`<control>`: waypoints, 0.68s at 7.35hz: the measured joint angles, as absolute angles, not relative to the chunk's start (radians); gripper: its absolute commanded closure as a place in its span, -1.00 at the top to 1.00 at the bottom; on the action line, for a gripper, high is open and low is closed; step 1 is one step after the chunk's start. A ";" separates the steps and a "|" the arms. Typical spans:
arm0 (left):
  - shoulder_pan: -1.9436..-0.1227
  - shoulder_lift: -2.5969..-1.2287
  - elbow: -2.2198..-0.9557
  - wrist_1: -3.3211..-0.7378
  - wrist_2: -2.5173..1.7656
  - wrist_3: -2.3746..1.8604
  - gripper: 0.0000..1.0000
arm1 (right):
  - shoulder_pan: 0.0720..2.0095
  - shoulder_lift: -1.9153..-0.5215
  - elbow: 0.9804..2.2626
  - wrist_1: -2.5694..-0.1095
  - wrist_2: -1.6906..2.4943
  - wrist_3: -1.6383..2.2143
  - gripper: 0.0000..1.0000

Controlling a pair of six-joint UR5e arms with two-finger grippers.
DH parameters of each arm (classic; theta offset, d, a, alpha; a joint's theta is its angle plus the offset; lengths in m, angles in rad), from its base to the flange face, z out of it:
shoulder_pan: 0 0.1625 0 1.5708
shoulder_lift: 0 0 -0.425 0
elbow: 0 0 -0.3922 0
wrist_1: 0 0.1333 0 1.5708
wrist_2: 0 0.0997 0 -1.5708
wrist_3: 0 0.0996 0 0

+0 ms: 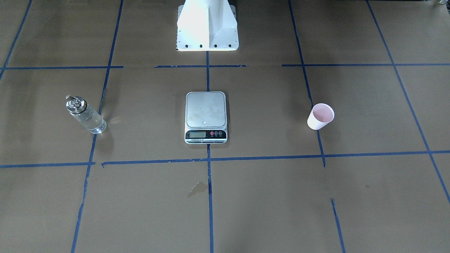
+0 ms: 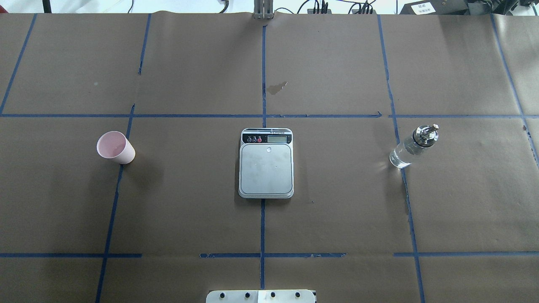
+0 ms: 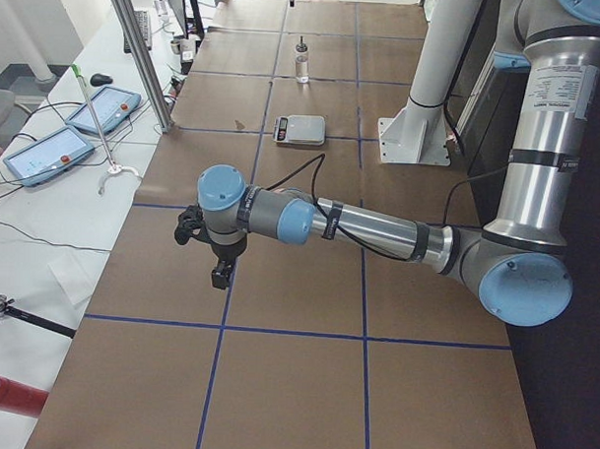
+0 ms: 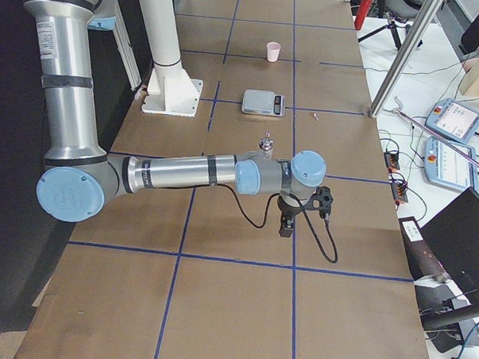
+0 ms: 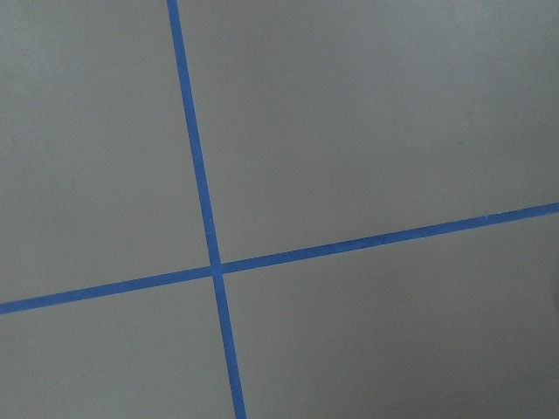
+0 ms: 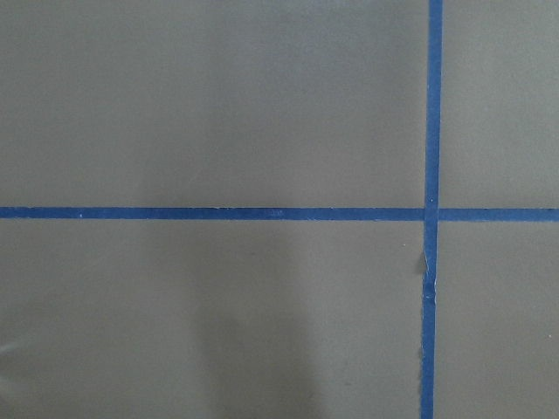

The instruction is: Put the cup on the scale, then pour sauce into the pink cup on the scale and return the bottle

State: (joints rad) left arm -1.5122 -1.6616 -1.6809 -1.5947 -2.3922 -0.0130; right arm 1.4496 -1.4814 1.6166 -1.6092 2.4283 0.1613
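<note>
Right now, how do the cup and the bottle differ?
The cup is opaque pale pink with an open top; the bottle is clear glass with a silver spout cap. The cup looks empty; the bottle holds clear liquid. The cup is on the robot's left of the scale, the bottle on its right. Both stand upright on the table, apart from the scale.

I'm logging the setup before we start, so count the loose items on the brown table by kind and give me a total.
cup: 1
scale: 1
bottle: 1
Total: 3
</note>
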 measured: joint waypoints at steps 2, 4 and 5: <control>-1.512 -1.665 -1.700 -1.592 -2.391 -0.009 1.00 | 1.449 -1.474 1.615 -1.608 2.427 0.161 1.00; -1.509 -1.673 -1.714 -1.589 -2.389 -0.010 1.00 | 1.448 -1.468 1.617 -1.606 2.426 0.153 1.00; -1.506 -1.680 -1.715 -1.590 -2.386 -0.011 1.00 | 1.446 -1.467 1.618 -1.606 2.423 0.151 1.00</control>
State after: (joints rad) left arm -1.5056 -1.6804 -1.7153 -1.5902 -2.3859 -0.0105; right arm 1.4463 -1.4671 1.6178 -1.6062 2.4230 0.1507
